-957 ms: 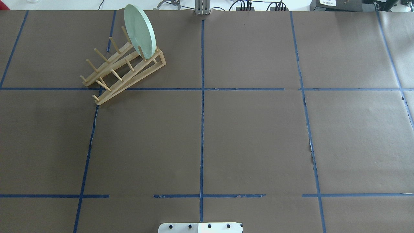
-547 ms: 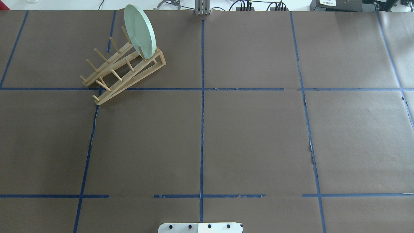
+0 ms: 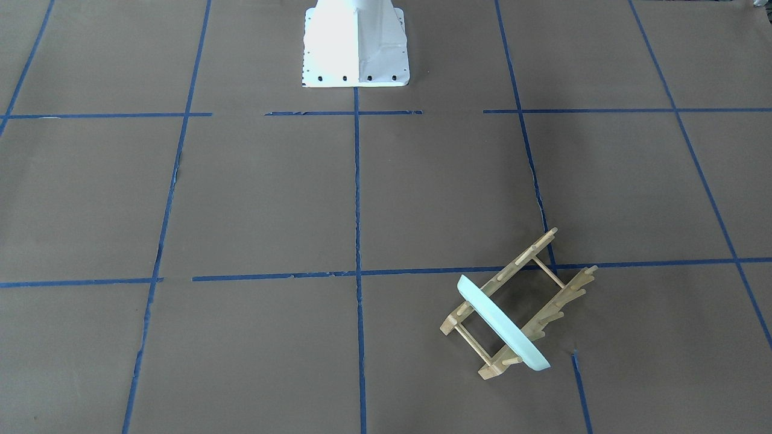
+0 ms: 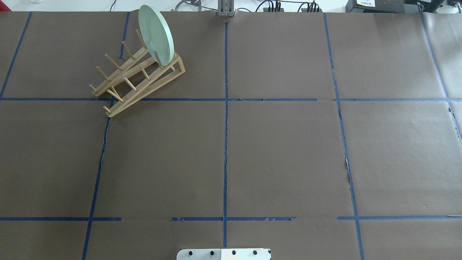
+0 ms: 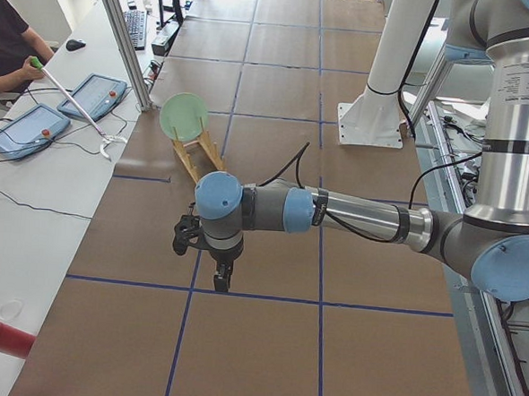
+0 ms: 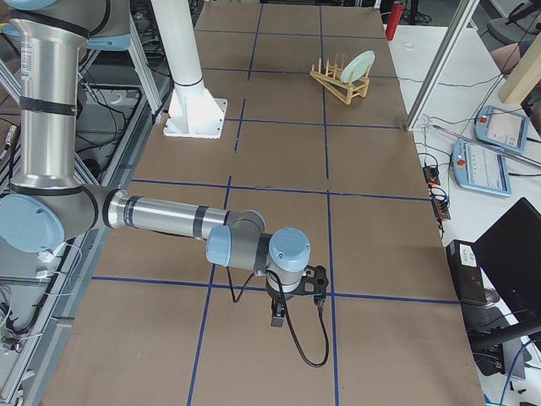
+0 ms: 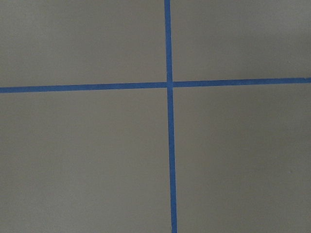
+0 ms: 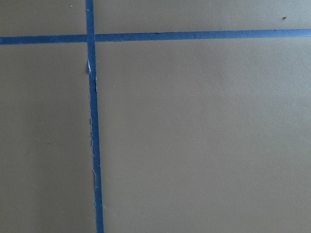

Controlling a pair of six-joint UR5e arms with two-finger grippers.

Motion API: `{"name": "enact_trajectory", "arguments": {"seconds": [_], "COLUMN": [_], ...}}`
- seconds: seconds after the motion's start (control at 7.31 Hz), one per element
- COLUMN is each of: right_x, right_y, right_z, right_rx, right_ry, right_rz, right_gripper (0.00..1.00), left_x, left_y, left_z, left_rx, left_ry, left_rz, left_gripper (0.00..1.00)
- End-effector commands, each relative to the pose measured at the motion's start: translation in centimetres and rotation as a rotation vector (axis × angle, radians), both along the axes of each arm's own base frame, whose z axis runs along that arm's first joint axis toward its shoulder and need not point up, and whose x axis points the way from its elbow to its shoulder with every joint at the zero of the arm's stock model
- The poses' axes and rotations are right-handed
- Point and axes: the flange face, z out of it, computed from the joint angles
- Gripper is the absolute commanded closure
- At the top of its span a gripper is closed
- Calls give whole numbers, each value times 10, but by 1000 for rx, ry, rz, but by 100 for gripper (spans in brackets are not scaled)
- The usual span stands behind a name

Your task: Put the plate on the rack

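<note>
The pale mint-green plate point(image 4: 156, 34) stands on edge in the end slot of the light-wood rack point(image 4: 117, 109) at the table's far left. Both also show in the front-facing view, the plate point(image 3: 503, 325) across the rack point(image 3: 490, 369). No gripper shows in the overhead or front-facing views. In the left side view my left gripper point(image 5: 221, 281) points down over a blue tape line, well short of the plate point(image 5: 183, 116). In the right side view my right gripper point(image 6: 277, 317) points down near a tape crossing, far from the plate point(image 6: 358, 63). I cannot tell whether either is open or shut.
Brown paper with a blue tape grid covers the table. The white robot base point(image 3: 356, 42) stands at the near middle edge. An operator's side table with tablet pendants point(image 5: 91, 93) runs along the far edge. A red cylinder point(image 5: 0, 337) stands on it.
</note>
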Motion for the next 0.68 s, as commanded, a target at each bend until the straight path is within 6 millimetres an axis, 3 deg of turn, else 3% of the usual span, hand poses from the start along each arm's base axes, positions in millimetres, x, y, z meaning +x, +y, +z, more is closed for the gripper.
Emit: {"name": "enact_trajectory", "arguments": {"seconds": [0.0, 0.55], "right_x": [0, 0], "right_y": [-1, 0], "right_z": [-1, 0], "right_rx": [2, 0], "right_ry": [0, 0], "right_rz": [0, 0], "right_gripper": [0, 0], "left_x": [-23, -24], "left_y": [6, 0], "left_z": [10, 16], "left_rx": [67, 51], "left_ry": [37, 46], "left_rz": [1, 3], "left_gripper": [0, 0]}}
